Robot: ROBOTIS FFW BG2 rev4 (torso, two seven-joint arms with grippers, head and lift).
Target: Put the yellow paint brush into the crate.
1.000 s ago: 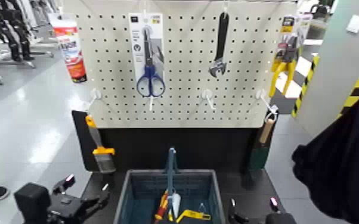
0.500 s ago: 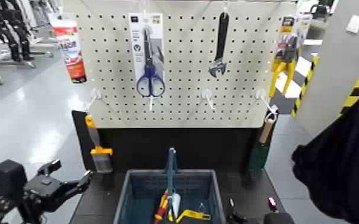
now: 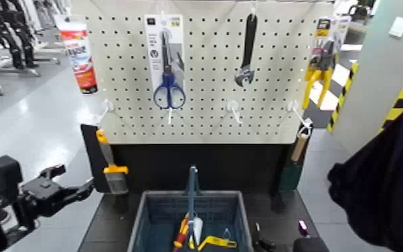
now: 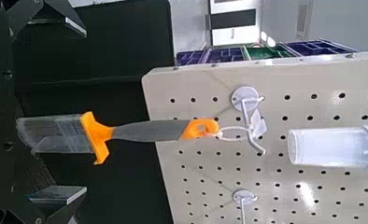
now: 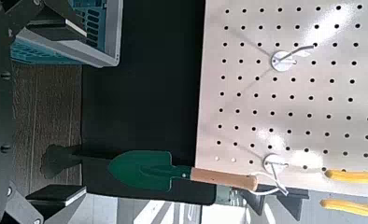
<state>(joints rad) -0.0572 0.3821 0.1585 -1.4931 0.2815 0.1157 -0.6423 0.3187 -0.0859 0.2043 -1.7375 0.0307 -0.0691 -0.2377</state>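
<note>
Approach step: the left claw (image 3: 90, 187), spread wide and empty at lower left, must next close on the hanging yellow paint brush (image 3: 110, 166), left of the crate (image 3: 189, 214).

A cream pegboard (image 3: 201, 74) fills the middle of the head view and serves as the landmark. Below it runs a black panel (image 3: 197, 167). To the left of the pegboard lies a pale grey, glossy floor (image 3: 23, 127) with soft bright reflections, and dark racks (image 3: 7, 30) stand beyond it. To the right of the pegboard rises a grey wall (image 3: 381, 74) carrying a white plate (image 3: 399, 27), with yellow-and-black hazard stripes (image 3: 343, 94) just beside the pegboard's edge.
</note>
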